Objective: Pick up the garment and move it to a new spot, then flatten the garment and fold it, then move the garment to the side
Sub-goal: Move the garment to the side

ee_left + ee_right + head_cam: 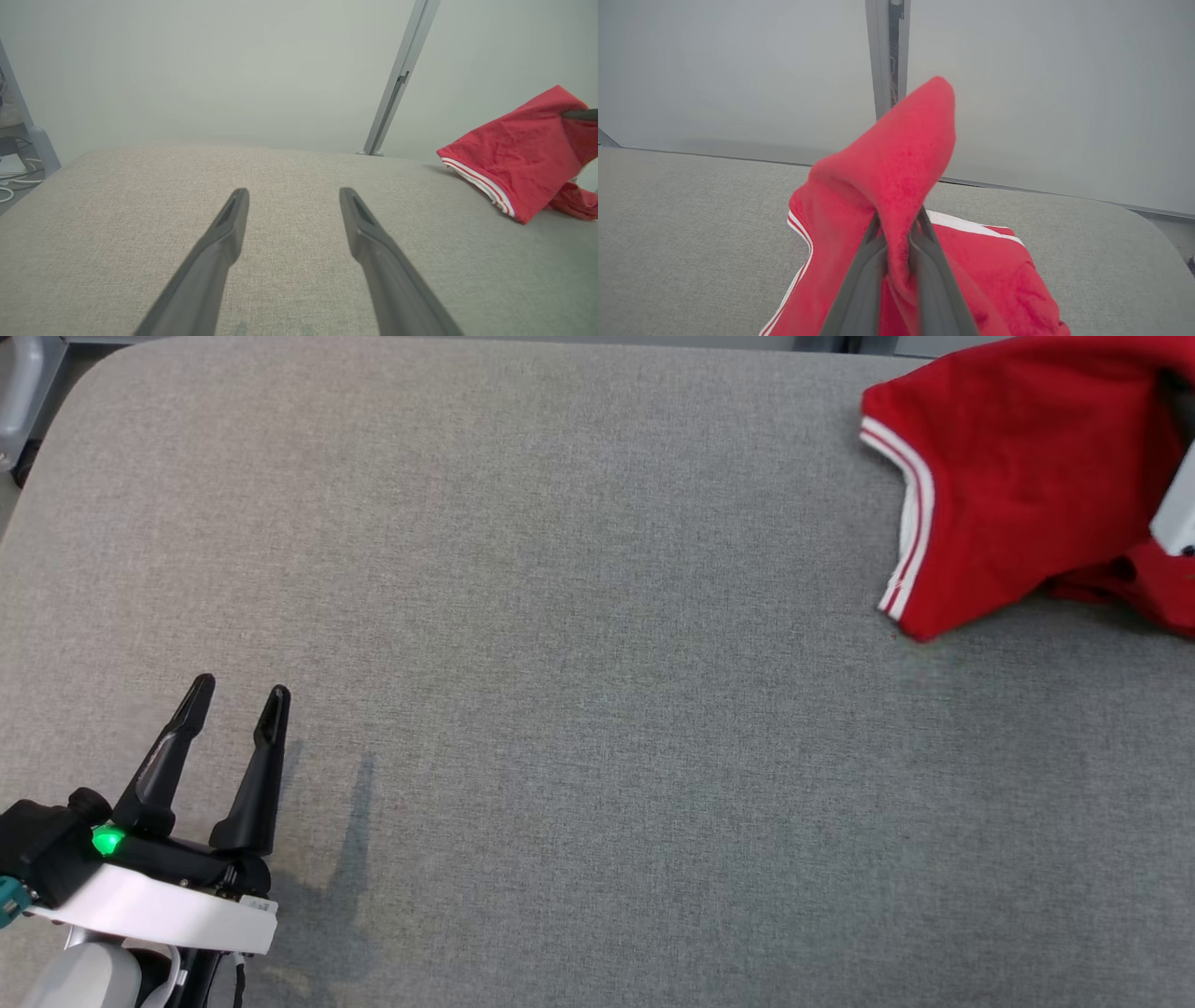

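Item: right gripper (898, 215), jaws drawn nearly together on a pinched fold of the red garment (896, 154); the fold rises past the fingertips in a soft peak. Directly beneath and to either side of the fingers: the rest of the garment, bunched, white-striped trim (971, 225) showing, part of it resting on the grey padded table (691, 233). Beyond the tips: bare table, then an upright grey post (887, 46). Well apart, toward the table's other side: left gripper (239, 689), fingers spread wide, holding nothing, poised over the table. Step in hand, as judged: laying the held part of the garment down at the table's right side. Handling notes: ease the held cloth down to the table, so it does not drag or twist. Travel slowly, since a single pinch likely lets the cloth swing. Set down where it is, at the table's right side, away from the left gripper, ready for flattening.
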Tool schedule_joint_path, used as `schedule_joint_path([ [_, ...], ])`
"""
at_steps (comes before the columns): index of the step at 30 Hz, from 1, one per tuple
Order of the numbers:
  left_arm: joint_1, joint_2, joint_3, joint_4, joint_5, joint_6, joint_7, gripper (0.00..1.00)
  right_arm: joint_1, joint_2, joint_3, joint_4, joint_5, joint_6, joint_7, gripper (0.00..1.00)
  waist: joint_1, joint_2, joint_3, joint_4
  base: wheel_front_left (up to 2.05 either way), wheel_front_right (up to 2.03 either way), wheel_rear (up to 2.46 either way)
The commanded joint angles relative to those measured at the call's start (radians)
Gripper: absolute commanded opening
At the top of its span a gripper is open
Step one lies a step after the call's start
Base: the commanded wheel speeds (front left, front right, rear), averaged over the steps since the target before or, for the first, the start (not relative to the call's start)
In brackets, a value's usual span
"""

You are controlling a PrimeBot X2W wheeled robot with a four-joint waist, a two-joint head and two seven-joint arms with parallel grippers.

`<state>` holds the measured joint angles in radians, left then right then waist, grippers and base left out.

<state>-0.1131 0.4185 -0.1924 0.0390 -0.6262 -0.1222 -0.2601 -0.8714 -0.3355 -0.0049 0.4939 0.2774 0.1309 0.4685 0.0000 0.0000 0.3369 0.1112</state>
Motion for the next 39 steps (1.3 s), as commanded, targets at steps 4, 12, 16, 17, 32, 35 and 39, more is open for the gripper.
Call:
schedule_joint_path([
  [4, -0.021, -0.002, 0.009, 0.006, 0.009, -0.008, -0.004, 1.00, 0.022, 0.013, -0.069, -0.027, -0.065, 0.000, 0.024, 0.00, 0.0000, 0.0000, 0.005, 0.000, 0.00, 0.00, 0.00],
  [12, -0.029, 0.001, 0.018, 0.002, 0.009, -0.008, -0.004, 1.00, 0.052, 0.036, -0.157, -0.071, -0.219, 0.000, 0.079, 0.00, 0.0000, 0.0000, 0.021, -0.001, 0.00, 0.00, 0.00],
  [16, -0.038, 0.007, 0.008, -0.007, 0.003, -0.009, -0.004, 1.00, 0.047, 0.070, -0.215, -0.068, -0.295, 0.000, 0.058, 0.00, 0.0000, 0.0000, 0.038, 0.002, 0.00, 0.00, 0.00],
  [17, -0.042, 0.010, 0.007, -0.010, 0.001, -0.009, -0.004, 1.00, 0.040, 0.083, -0.236, -0.064, -0.310, 0.000, 0.044, 0.00, 0.0000, 0.0000, 0.043, 0.003, 0.00, 0.00, 0.00],
  [32, -0.038, 0.012, -0.005, 0.004, -0.007, -0.009, -0.004, 1.00, 0.019, 0.189, -0.457, 0.048, -0.656, 0.000, -0.123, 1.00, 0.0000, 0.0000, 0.022, 0.012, 0.00, 0.00, 0.00],
  [35, -0.027, 0.000, -0.007, 0.011, 0.001, -0.009, -0.004, 1.00, 0.031, 0.200, -0.469, 0.060, -0.706, 0.000, -0.168, 1.00, 0.0000, 0.0000, -0.015, 0.001, 0.00, 0.00, 0.00],
  [39, -0.009, -0.010, -0.004, 0.022, 0.008, -0.009, -0.004, 1.00, 0.047, 0.213, -0.452, 0.078, -0.722, 0.000, -0.212, 1.00, 0.0000, 0.0000, -0.064, -0.016, 0.00, 0.00, 0.00],
])
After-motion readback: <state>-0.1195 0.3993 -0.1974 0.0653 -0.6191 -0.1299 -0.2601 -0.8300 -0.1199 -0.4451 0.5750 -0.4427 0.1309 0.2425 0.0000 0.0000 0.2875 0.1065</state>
